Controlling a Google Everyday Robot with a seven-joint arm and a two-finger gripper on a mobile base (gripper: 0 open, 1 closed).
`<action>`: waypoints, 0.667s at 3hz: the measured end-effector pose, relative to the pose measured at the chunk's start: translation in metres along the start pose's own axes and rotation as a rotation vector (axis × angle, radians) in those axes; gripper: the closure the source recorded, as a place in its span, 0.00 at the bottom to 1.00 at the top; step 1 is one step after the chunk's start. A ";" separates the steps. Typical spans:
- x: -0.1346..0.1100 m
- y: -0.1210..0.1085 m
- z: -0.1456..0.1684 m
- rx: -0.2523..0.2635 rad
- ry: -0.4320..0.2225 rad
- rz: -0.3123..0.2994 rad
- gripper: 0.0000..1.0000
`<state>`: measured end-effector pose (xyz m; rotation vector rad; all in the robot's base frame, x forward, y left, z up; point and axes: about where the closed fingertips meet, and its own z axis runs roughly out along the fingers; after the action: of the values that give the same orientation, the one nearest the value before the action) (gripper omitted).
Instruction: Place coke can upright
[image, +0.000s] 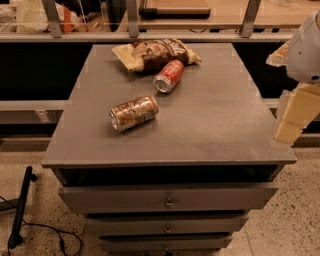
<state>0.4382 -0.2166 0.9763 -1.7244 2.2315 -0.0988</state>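
Observation:
The coke can (169, 76), red with a silver end, lies on its side on the grey cabinet top (210, 120), toward the back, its silver end facing the front left. It rests just in front of a chip bag. My gripper (294, 117) is at the right edge of the view, beyond the cabinet's right side, well away from the can and holding nothing.
A brown-gold patterned can (133, 113) lies on its side left of centre. A brown chip bag (156, 53) lies at the back. The cabinet has drawers (169, 199) below. A black stand and cable (20, 210) are on the floor at left. A railing (150, 35) runs behind.

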 end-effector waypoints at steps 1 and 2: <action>0.000 0.000 0.000 0.000 0.000 0.000 0.00; -0.007 -0.035 0.007 0.038 -0.022 0.026 0.00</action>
<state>0.4742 -0.2183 0.9802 -1.6682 2.2215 -0.1155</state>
